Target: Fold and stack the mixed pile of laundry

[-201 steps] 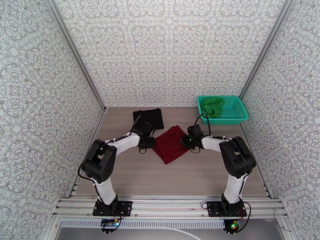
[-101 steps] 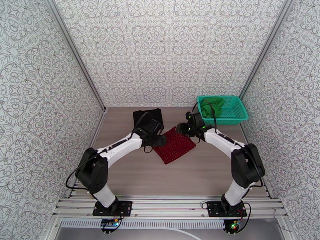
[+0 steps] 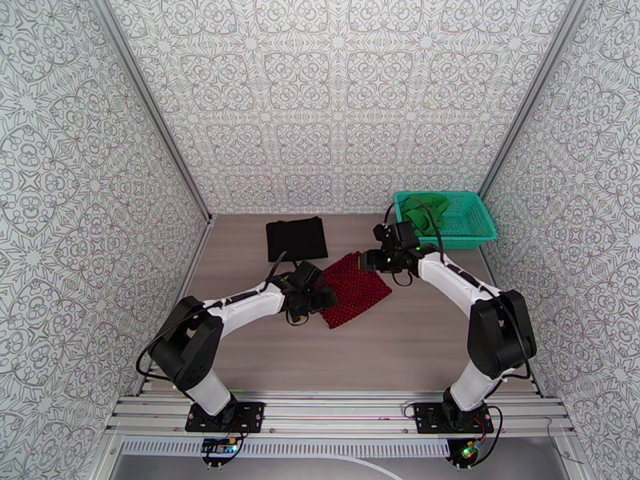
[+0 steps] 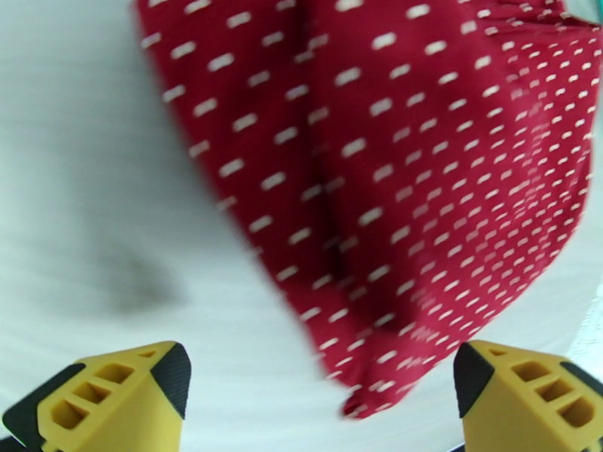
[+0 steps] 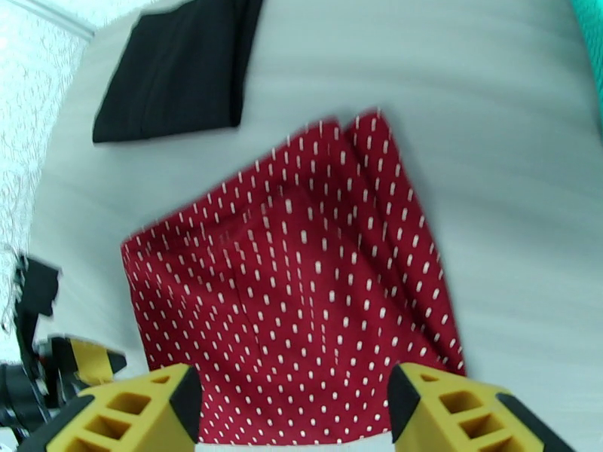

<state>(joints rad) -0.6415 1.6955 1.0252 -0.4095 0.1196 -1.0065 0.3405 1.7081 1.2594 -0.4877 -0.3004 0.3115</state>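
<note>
The dark red dotted cloth (image 3: 354, 291) lies flat and folded in the middle of the table; its creases show in the left wrist view (image 4: 392, 182) and right wrist view (image 5: 301, 288). My left gripper (image 3: 322, 298) hovers at its left corner, jaws open (image 4: 320, 401), with only the cloth's corner below. My right gripper (image 3: 370, 260) hangs open over the far right corner (image 5: 294, 412), holding nothing. The folded black cloth (image 3: 296, 238) (image 5: 181, 69) lies at the far left. The green garment (image 3: 424, 211) sits bunched in the basket.
The teal mesh basket (image 3: 474, 231) stands at the far right corner by the wall. Patterned walls close in the table on three sides. Bare tabletop (image 3: 384, 354) stretches between the red cloth and the arm bases.
Both grippers opened and let go of the red cloth's corners. The left one drew back toward me; the right one rose and swung toward the far side. The cloth sits slightly further right.
</note>
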